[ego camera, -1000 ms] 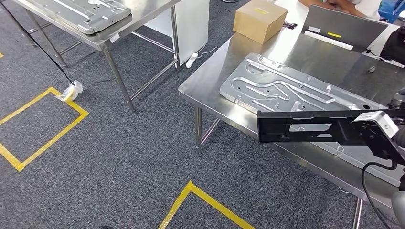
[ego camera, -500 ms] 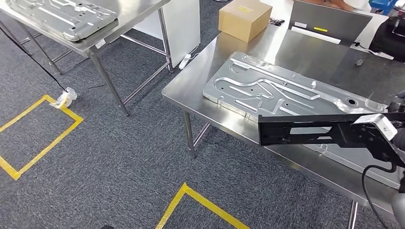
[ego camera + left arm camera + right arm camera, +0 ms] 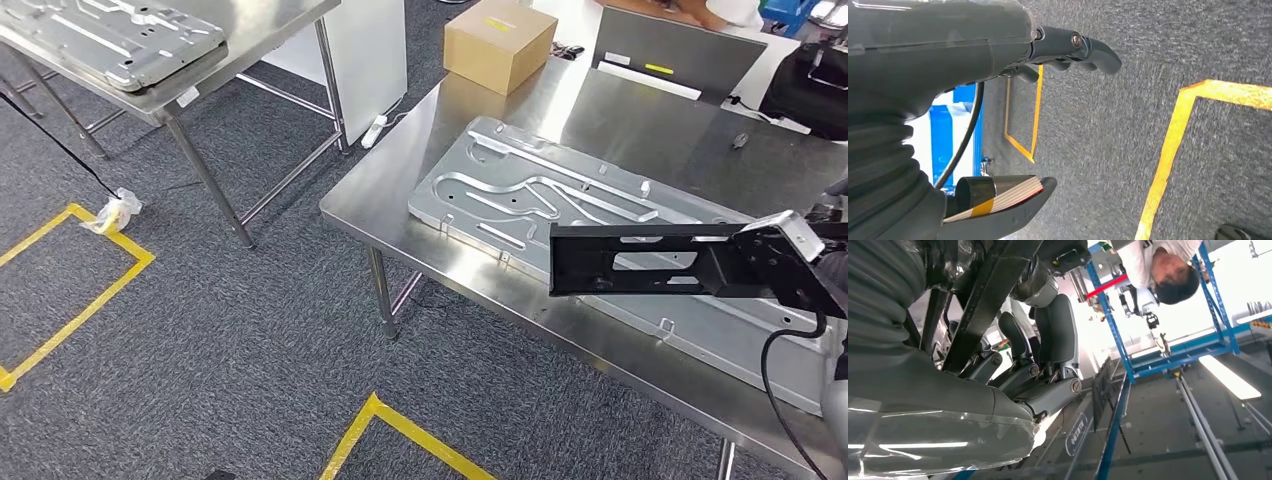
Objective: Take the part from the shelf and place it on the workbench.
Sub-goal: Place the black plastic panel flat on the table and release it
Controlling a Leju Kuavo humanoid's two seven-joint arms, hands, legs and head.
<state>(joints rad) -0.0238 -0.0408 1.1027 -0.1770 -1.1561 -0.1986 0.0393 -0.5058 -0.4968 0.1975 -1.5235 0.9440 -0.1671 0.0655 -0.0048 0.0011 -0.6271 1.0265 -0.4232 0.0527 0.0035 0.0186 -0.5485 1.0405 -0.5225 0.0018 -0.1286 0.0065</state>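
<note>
The part is a long black metal bracket with cut-outs. My right hand grips its right end and holds it level, just above the near side of the steel workbench. It hangs over a large silver stamped plate lying on the bench. In the right wrist view the black bracket runs between the curled fingers of that hand. My left hand hangs over the grey carpet, thumb and fingers apart, holding nothing.
A cardboard box, a grey panel and a black bag stand at the bench's far side. A second steel table at top left carries another stamped plate. Yellow tape marks the carpet. A person stands near blue racking.
The whole picture has slid left, so the camera has turned towards the workbench. The bracket stays in my right hand and now hangs further over the plate.
</note>
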